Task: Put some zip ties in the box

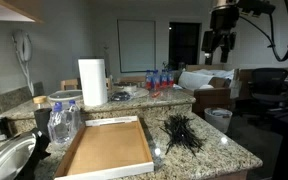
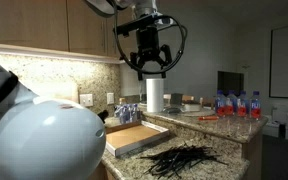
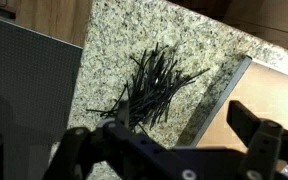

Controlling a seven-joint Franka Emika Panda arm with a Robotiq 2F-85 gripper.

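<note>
Dozens of thin black plastic zip ties (image 1: 181,132) are lying in a loose heap on the speckled granite counter (image 1: 219,152), just beside the shallow tan cardboard box (image 1: 104,150). You are hovering the black Robotiq gripper (image 2: 149,62) high above them, jaws spread and empty. In the wrist view the heap is sitting almost directly below, its strands running mostly along the box's side.

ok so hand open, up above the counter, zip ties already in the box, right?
Not quite. The zip ties lie piled on the granite counter beside the box, not in it, as the wrist view shows. The hand is open, above the counter.
</note>
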